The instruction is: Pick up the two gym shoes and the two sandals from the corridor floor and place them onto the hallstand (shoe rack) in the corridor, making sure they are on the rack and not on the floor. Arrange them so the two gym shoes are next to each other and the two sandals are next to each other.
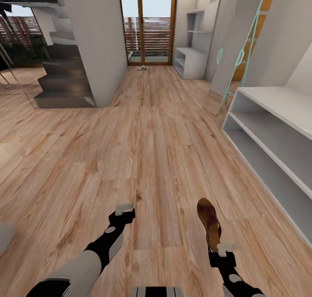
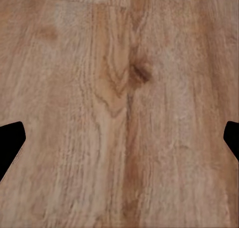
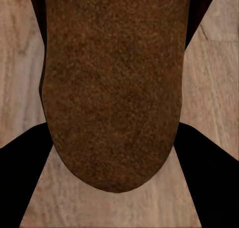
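The right gripper [image 1: 218,248] clamps a flat brown leather sandal [image 1: 209,221] by its heel — carried clear of the light wood-plank floor [image 1: 151,141], presumably for the white-grey shoe rack [image 1: 277,137] nearby; the left gripper [image 1: 124,211] hangs spread, empty.

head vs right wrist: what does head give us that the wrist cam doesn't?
Head only: the hallstand at right with its open shelves, the left gripper open and empty, a small shoe-like object far down the corridor by the glass door, and the stairs. Right wrist only: a close view of the sandal's brown surface. Both: the sandal held by the right gripper, over the corridor floor.
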### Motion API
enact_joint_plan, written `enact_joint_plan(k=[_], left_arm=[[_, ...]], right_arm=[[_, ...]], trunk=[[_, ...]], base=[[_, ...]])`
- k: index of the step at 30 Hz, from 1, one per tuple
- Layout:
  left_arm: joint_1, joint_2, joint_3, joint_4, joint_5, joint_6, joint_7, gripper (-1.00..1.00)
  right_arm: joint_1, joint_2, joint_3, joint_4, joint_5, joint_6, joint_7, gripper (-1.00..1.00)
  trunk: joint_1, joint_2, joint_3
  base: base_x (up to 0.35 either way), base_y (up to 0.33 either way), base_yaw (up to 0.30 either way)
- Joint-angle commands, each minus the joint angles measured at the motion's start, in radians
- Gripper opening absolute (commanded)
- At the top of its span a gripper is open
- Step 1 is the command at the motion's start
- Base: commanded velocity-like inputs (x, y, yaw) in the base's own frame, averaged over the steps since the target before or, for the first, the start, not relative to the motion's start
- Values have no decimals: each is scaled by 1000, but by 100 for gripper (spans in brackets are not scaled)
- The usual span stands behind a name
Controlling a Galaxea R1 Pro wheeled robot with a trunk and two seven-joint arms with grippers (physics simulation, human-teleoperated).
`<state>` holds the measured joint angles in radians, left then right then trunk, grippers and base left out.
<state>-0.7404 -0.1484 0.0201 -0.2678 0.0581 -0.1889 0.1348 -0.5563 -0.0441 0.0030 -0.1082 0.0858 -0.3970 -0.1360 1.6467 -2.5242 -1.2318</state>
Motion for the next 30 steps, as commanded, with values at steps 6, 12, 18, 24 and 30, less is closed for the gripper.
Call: enact_joint_plan(k=[6, 12, 18, 24, 30], left_arm=[[-1, 0, 3, 1, 6, -4, 0, 100], [-1, 0, 4, 1, 7, -3, 0, 100], [-1, 0, 6, 1, 10, 0, 1, 100], [-1, 1, 27, 1, 10, 0, 2, 100], [-1, 1, 45, 1, 11, -1, 2, 100]], right_arm=[[-1, 0, 0, 1, 9, -1, -7, -100], [-1, 1, 0, 1, 8, -2, -7, -100], [-1, 1, -1, 0, 8, -2, -8, -100], [-1, 1, 0, 1, 8, -2, -8, -100], [-1, 1, -1, 1, 8, -2, -8, -100]], trunk=[[0, 0, 2], [0, 0, 3], [0, 0, 8], [0, 0, 16], [0, 0, 25]], base=[[350, 0, 0], [350, 0, 0], [350, 0, 0], [350, 0, 0], [350, 0, 0]])
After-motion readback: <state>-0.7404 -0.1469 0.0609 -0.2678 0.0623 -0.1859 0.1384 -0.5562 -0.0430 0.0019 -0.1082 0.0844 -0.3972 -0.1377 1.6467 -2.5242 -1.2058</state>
